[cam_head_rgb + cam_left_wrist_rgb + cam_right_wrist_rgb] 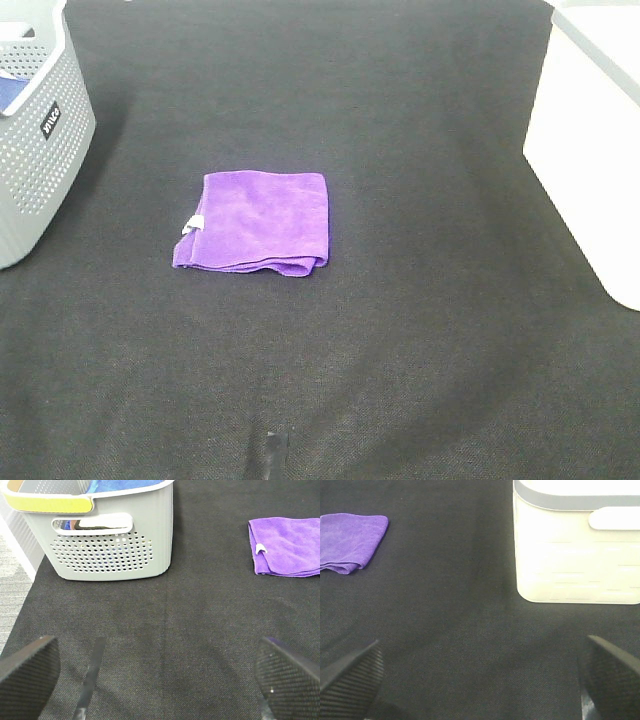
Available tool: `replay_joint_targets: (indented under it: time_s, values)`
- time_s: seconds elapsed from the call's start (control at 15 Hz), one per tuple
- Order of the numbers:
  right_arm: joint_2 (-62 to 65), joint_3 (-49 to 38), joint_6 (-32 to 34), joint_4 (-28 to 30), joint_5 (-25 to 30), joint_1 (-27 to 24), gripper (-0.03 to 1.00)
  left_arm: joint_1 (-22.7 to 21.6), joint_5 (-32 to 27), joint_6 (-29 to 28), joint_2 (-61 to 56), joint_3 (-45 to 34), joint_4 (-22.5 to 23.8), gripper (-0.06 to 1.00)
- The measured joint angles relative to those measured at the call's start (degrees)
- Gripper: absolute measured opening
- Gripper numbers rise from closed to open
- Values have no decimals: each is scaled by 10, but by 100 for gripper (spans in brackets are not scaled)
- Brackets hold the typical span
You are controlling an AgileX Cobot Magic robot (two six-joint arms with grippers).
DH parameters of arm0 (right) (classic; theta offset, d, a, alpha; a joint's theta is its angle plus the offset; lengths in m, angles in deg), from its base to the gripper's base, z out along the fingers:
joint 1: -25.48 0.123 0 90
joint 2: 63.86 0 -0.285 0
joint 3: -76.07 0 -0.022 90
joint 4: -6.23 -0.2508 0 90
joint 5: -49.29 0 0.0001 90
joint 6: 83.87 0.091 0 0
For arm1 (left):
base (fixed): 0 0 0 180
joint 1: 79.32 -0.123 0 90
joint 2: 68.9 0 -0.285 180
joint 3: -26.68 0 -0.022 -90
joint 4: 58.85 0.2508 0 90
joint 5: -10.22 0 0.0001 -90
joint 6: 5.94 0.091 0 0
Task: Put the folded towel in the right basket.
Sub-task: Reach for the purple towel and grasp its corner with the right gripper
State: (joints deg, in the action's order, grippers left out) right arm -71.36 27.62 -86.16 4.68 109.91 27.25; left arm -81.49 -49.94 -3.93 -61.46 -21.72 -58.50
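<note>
A folded purple towel (255,221) with a small white tag lies flat on the black mat, left of the middle. It also shows in the left wrist view (286,546) and in the right wrist view (351,541). The white right basket (592,140) stands at the right edge; the right wrist view shows its near wall (577,550). My left gripper (160,680) is open and empty, well short of the towel. My right gripper (480,680) is open and empty, between towel and white basket but nearer than both. Neither gripper shows in the exterior view.
A grey perforated basket (40,130) stands at the left edge with blue cloth inside; the left wrist view shows it (105,535) with a yellow rim. The black mat (400,350) covers the table. A pale floor strip (12,575) lies beyond the mat's left edge.
</note>
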Motion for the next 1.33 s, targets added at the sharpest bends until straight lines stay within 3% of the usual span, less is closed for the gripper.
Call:
replay_joint_targets:
  time_s: [1.33]
  values:
    - [0,0,0,0,0,0,98,0,0,0,0,0,0,99]
